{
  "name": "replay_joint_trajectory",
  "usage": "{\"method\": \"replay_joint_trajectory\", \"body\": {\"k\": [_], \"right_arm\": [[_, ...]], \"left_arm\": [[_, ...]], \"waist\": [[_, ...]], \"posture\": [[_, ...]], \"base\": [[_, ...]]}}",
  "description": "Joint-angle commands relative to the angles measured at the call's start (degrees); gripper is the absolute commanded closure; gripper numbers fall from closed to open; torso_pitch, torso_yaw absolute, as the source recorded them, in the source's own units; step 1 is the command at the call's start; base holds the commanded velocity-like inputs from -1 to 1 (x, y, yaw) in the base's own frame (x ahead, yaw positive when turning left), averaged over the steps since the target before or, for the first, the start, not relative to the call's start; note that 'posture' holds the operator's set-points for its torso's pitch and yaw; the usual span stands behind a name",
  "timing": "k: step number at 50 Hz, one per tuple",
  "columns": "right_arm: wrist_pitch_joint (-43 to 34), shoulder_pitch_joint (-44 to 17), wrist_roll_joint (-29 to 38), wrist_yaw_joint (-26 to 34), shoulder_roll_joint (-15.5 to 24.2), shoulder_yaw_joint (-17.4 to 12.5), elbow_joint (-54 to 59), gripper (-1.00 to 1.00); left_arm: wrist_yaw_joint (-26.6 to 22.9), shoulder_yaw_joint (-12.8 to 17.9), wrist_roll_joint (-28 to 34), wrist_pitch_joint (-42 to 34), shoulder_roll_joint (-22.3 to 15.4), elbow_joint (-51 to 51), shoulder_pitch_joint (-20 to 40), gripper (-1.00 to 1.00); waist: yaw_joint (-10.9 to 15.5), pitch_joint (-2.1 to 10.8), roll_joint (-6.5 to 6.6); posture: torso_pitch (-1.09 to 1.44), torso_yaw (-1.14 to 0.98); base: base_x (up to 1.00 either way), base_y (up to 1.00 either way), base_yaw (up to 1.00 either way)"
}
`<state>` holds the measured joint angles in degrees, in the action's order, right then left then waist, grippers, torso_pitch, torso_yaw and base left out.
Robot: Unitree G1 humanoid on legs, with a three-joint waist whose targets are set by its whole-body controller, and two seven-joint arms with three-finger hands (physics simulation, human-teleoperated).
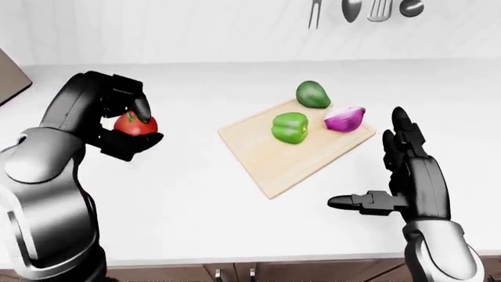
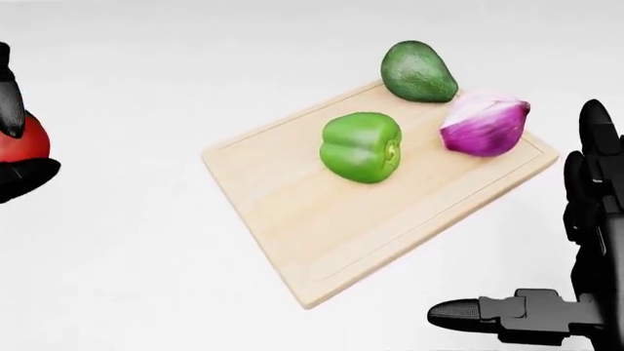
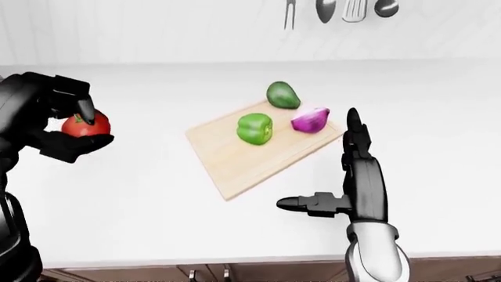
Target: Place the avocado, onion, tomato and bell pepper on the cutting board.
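A wooden cutting board [image 1: 270,158] lies on the white counter. On it sit a green bell pepper [image 1: 289,127], a purple onion half [image 1: 345,118] and, at its upper corner, a dark green avocado [image 1: 312,94]. My left hand [image 1: 125,123] is raised left of the board, shut on a red tomato [image 1: 135,124]; the tomato [image 2: 20,139] shows at the head view's left edge. My right hand [image 1: 392,170] stands open right of the board, fingers up, thumb pointing left, holding nothing.
The white counter [image 1: 195,205] runs to a near edge with cabinet fronts below. Utensils [image 1: 364,9] hang on the wall above the board. A brown object's corner [image 1: 9,76] shows at the far left.
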<state>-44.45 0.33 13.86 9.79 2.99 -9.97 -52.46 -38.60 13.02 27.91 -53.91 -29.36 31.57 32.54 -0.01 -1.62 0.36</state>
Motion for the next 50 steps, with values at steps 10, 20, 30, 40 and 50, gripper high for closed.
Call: {"method": "replay_joint_trajectory", "body": {"k": [10,20,30,40,50], "right_arm": [[1.8,-0.5,0.0,-0.2,0.2,-0.1,-2.2,-1.0],[2.1,-0.8,-0.1,-0.4,0.2,-0.3,-1.5,-1.0],[1.3,-1.4,-0.3,-0.4,0.6,-0.6,-1.7,-1.0],[2.3,-0.3,-0.6,-0.5,0.2,-0.7,-1.6,-1.0],[3.0,0.1,-0.8,-0.6,0.1,-1.0,-1.3,-1.0]], "left_arm": [[-5.1,-6.1,9.4,-0.3,6.3,2.4,8.0,0.85],[-6.6,-10.0,13.5,2.1,14.1,1.2,10.0,0.85],[-2.9,-14.3,13.4,7.7,21.5,-5.6,11.2,0.87],[-3.0,-17.2,14.8,11.8,26.4,-10.1,11.9,0.87],[-0.2,-19.9,15.1,17.2,31.8,-14.7,9.5,0.87]], "waist": [[0.3,0.88,-0.76],[0.5,0.92,-1.38],[0.7,1.2,-1.97],[0.8,1.27,-2.15],[1.0,1.5,-2.26]], "posture": [[0.0,0.0],[0.0,0.0],[0.0,0.0],[0.0,0.0],[0.0,0.0]], "base": [[0.0,0.0,0.0],[0.0,0.0,0.0],[0.0,0.0,0.0],[0.0,0.0,0.0],[0.0,0.0,0.0]]}}
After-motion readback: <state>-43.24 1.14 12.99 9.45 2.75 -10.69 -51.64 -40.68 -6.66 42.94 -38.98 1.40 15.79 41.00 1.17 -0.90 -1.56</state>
